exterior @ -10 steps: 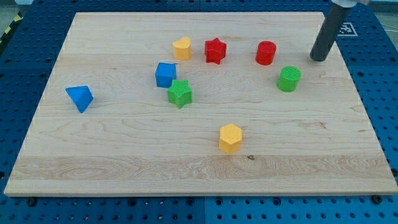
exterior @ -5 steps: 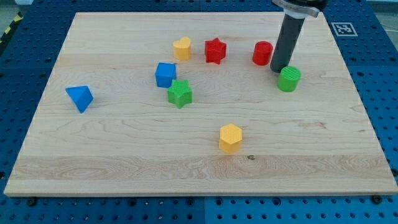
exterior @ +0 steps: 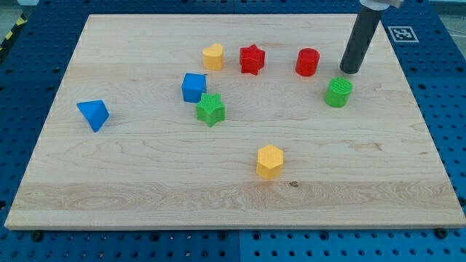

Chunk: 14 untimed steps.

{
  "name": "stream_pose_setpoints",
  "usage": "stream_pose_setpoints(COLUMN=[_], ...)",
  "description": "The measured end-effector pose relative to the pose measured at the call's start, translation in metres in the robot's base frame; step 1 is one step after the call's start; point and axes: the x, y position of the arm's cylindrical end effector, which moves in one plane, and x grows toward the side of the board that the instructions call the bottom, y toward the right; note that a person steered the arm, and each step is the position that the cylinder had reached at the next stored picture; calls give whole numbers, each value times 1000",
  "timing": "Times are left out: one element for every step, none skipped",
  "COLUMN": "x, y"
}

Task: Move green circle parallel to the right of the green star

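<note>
The green circle [exterior: 338, 92] stands on the wooden board at the view's right of centre. The green star [exterior: 210, 109] lies left of centre, a little lower in the view, touching the blue cube [exterior: 194, 86] above it. My tip [exterior: 350, 70] rests on the board just above and slightly right of the green circle, a small gap apart. The red cylinder [exterior: 308, 62] is to the tip's left.
A red star [exterior: 252, 58] and a yellow block [exterior: 212, 55] sit near the view's top. A blue triangle-like block [exterior: 93, 113] lies at the left. A yellow hexagon block [exterior: 269, 161] lies at the lower centre. The board's right edge [exterior: 419, 109] is near.
My tip came in from the right to beside the green circle and red cylinder, then backed off up and right. The red cylinder has shifted slightly left. The green circle has stayed in place.
</note>
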Motion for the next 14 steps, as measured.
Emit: stream_pose_setpoints(x=[0,7,30,55,60,60,60,59,57,56,63,65,71,74], y=[-10,-25,-38,-51,-53,-54,-54,-51,-36,-21,-21,-21,-21,-20])
